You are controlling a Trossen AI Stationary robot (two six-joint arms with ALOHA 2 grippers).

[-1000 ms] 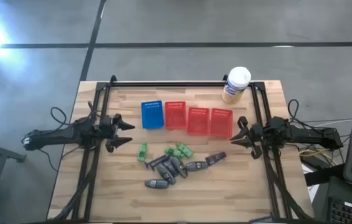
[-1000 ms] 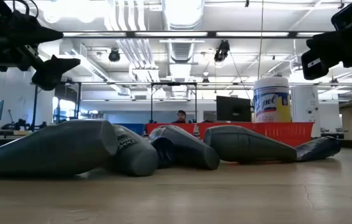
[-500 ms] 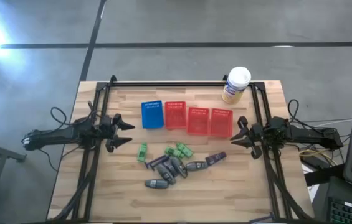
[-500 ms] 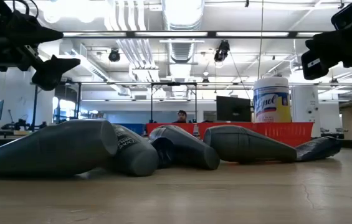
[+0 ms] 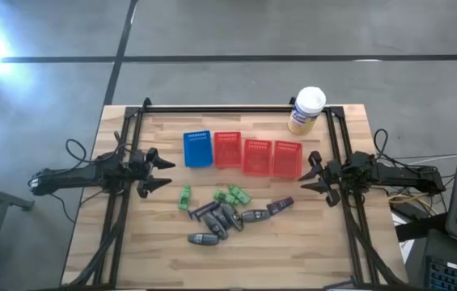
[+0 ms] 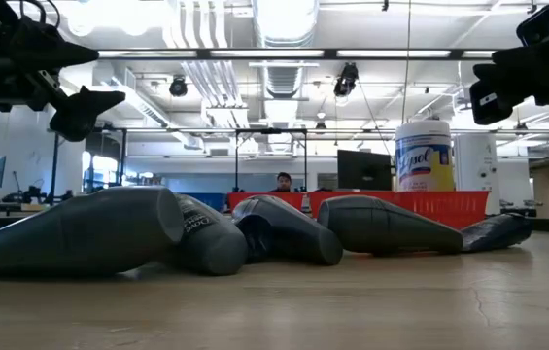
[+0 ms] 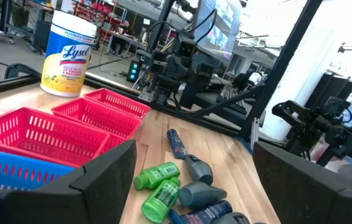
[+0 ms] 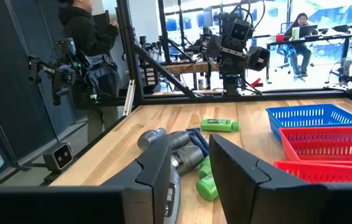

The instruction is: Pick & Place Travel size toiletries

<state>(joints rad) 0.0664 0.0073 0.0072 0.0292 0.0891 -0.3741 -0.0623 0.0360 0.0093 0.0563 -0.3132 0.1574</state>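
Note:
The travel size toiletries lie loose on the wooden table, toward its near middle. Small green bottles [image 5: 184, 196] [image 5: 233, 195] lie on their sides beside a cluster of dark grey tubes [image 5: 220, 217], with one tube apart [image 5: 205, 238] and another [image 5: 281, 206] toward the right. My left gripper [image 5: 166, 174] hovers open at the table's left, above and left of the pile. My right gripper [image 5: 311, 170] hovers at the right, open by a narrow gap. The left wrist view shows green bottles [image 7: 160, 186] and tubes [image 7: 191, 168]; the right wrist view shows them too [image 8: 220, 125].
A blue mesh basket [image 5: 197, 149] and three red ones [image 5: 228, 149] [image 5: 257, 156] [image 5: 287, 158] stand in a row beyond the pile. A white-lidded yellow canister [image 5: 306, 110] stands at the far right corner. Black frame rails run along both sides. A person [image 8: 88, 37] stands beyond the table.

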